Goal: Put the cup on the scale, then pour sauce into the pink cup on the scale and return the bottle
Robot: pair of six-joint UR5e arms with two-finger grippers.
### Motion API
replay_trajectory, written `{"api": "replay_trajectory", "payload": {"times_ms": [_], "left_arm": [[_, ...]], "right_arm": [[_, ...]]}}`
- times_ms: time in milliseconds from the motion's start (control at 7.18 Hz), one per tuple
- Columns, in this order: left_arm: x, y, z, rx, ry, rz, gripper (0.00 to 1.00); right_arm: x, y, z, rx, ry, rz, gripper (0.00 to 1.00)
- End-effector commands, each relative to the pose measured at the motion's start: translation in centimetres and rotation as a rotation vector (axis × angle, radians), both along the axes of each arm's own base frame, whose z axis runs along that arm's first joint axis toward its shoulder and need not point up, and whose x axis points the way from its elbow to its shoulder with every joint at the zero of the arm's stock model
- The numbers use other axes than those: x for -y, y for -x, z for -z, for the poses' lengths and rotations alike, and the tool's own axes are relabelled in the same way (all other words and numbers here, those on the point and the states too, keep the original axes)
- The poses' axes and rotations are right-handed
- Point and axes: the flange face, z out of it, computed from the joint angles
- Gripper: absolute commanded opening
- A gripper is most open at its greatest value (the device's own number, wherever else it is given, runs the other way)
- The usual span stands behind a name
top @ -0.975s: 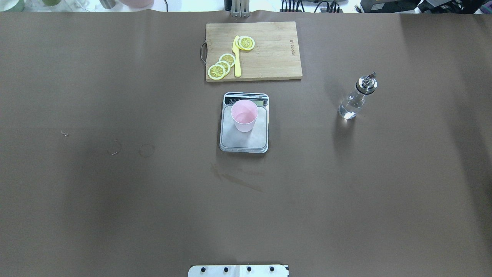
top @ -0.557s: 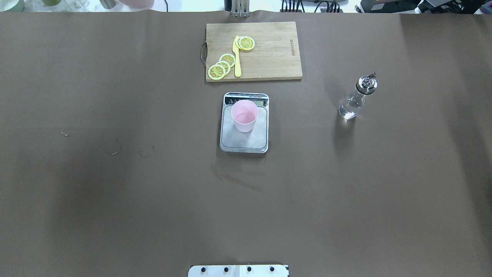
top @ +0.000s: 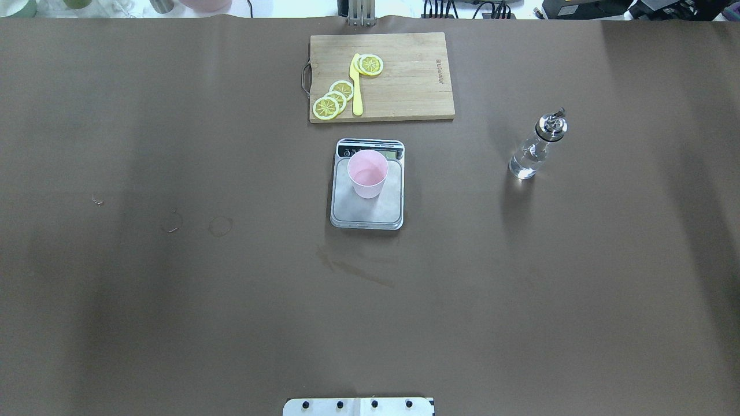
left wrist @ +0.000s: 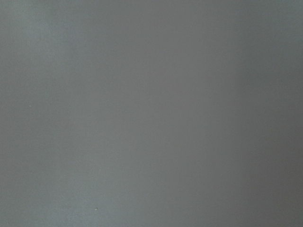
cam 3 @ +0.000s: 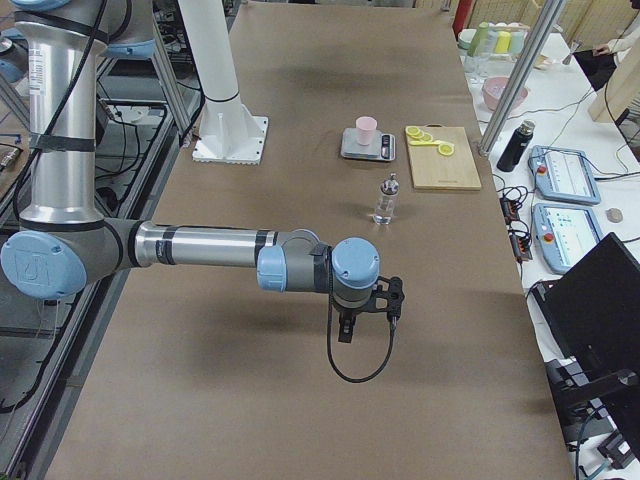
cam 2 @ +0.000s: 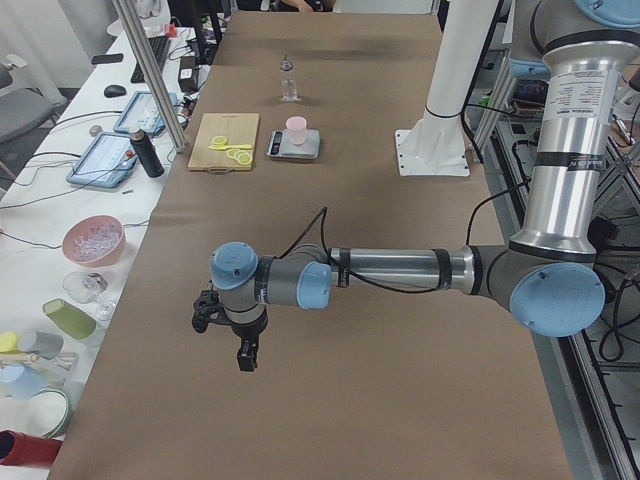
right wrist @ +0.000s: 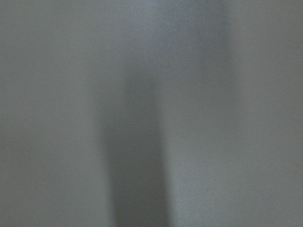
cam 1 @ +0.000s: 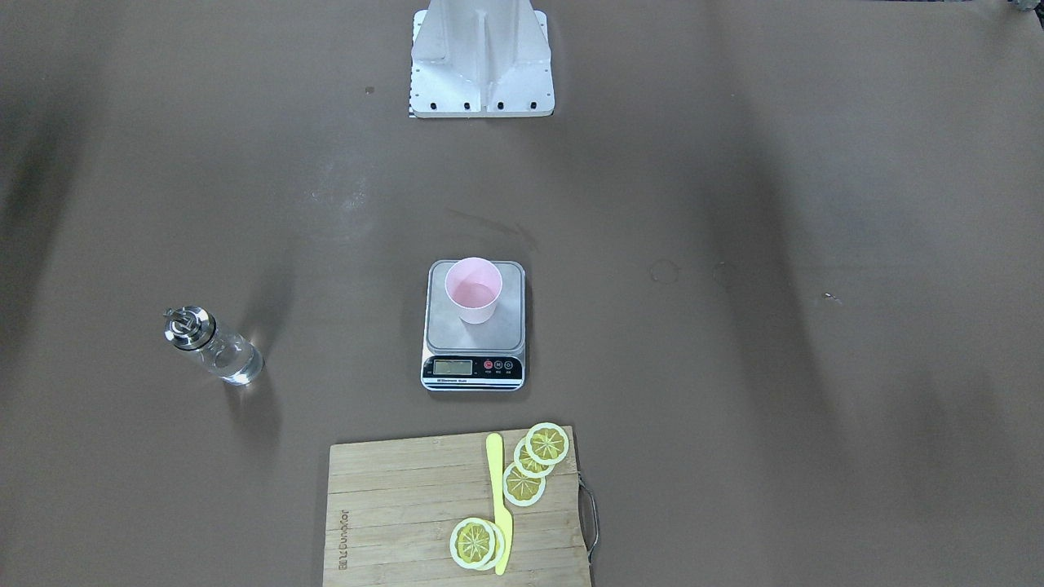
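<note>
1. On the scale (top: pixel 370 215), at the middle of the desk (top: pixel 173 300), stands the cup (top: pixel 367 173); the bottle (top: pixel 533 151) stands upright, well apart on its right.
2. The left hand (cam 2: pixel 243 356) and the right hand (cam 3: pixel 345 330) hang far from both; I cannot tell whether their fingers are apart or together.

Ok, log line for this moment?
cup: upright on scale | bottle: standing on table, untouched | left pincer: away, state unclear | right pincer: away, state unclear

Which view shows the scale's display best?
Exterior front-facing: the scale's display and buttons face that camera, unobstructed. Overhead sees it foreshortened at the far edge, partly behind the cup. Both side views show the scale tiny; wrist views show only table covering.
</note>
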Motion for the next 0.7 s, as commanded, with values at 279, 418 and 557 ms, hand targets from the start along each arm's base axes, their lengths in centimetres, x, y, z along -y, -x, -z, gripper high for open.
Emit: {"api": "replay_trajectory", "payload": {"times_ms": [279,418,557], "left_arm": [[-0.02,-0.06,-0.25,0.002,0.004,-0.001,0.98],[-0.02,-0.07,-0.24,0.000,0.004,-0.001,0.98],[-0.03,-0.15,-0.32,0.000,0.006,-0.003,0.98]], "right_arm": [[-0.03,-0.02,0.64,-0.002,-0.011,-0.001,1.00],[-0.02,-0.02,0.72,-0.002,-0.012,-0.001,1.00],[0.04,-0.04,0.69,-0.005,-0.012,-0.001,1.00]]}}
